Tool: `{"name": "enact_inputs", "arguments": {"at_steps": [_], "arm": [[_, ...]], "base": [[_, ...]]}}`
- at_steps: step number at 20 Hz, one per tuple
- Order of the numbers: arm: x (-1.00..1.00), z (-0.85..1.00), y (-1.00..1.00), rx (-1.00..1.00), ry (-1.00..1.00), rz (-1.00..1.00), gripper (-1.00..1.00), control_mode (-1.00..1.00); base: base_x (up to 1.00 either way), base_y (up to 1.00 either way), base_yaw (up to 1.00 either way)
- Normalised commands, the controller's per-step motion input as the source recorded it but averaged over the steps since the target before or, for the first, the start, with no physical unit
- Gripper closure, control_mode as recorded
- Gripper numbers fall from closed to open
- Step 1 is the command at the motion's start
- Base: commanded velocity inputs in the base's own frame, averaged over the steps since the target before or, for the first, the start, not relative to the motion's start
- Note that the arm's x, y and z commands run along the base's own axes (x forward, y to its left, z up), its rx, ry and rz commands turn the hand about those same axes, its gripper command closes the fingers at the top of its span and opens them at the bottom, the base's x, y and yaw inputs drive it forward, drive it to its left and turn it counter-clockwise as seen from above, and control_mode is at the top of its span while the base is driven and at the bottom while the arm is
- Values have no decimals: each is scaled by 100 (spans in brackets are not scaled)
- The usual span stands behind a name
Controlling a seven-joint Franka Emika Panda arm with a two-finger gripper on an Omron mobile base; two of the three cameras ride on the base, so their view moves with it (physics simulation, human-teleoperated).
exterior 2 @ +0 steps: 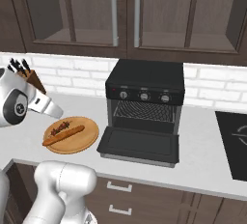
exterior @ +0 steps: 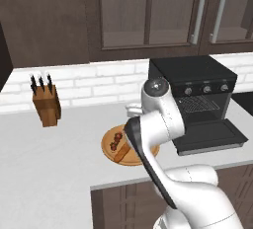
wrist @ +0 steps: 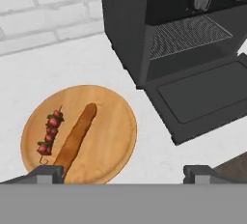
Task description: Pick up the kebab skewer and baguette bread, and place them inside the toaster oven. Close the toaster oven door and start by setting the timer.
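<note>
pretty much nothing done yet: kebab skewer (wrist: 49, 135) and baguette bread (wrist: 76, 138) both sit side by side on the wooden plate (wrist: 113, 136), on the tabletop (wrist: 58, 63) left of the toaster oven (exterior 2: 144, 80). toaster oven door (exterior 2: 140, 145) is dropped open, rack bare. gripper (wrist: 123, 172) hangs above the plate, jaws spread wide, holding nothing. both lie diagonally, near-left to far-right, roughly parallel. loading, closing and timer all left.
</note>
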Motion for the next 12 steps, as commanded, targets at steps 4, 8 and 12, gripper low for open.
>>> {"name": "enact_inputs", "arguments": {"at_steps": [4, 8, 12], "arm": [[0, -42, 28, -3, -1, -6, -100, -100], [8, -49, 42, -11, -4, -3, -100, -100], [25, -69, 45, -11, -7, -3, -100, -100]], "base": [[0, 0, 0], [0, 0, 0], [0, 0, 0]]}}
